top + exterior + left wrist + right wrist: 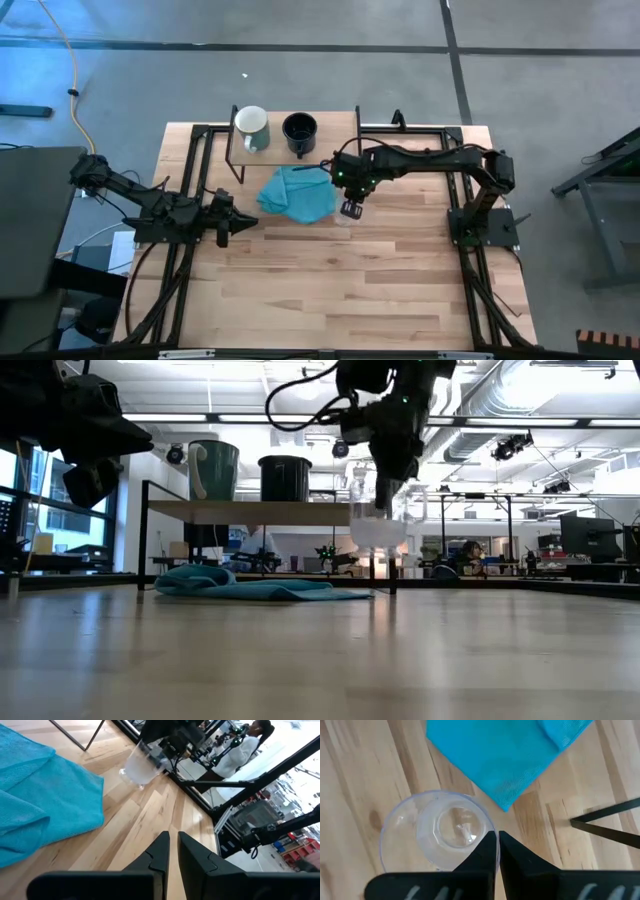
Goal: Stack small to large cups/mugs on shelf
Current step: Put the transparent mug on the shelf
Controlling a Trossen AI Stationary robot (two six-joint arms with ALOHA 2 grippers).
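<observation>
At the table's (300, 300) left edge the left gripper (243, 220) waits clenched and empty. On the shelf (335, 132) along the far edge stand the pale mug (251, 127) and black mug (299, 129). Right of the blue cloth (298, 193), the right gripper (496, 851) pinches the clear glass cup (437, 832) by its rim: light, stiff, likely slippery and breakable.

The shelf (325, 143), a low light-wood board on thin black legs, stands at the table's far edge. On it, upright and side by side, sit a pale white-green handled mug (251, 127) and a black handled mug (299, 131). The smaller clear glass cup (379, 523) is upright near the shelf's right end, raised clear of the tabletop.
</observation>
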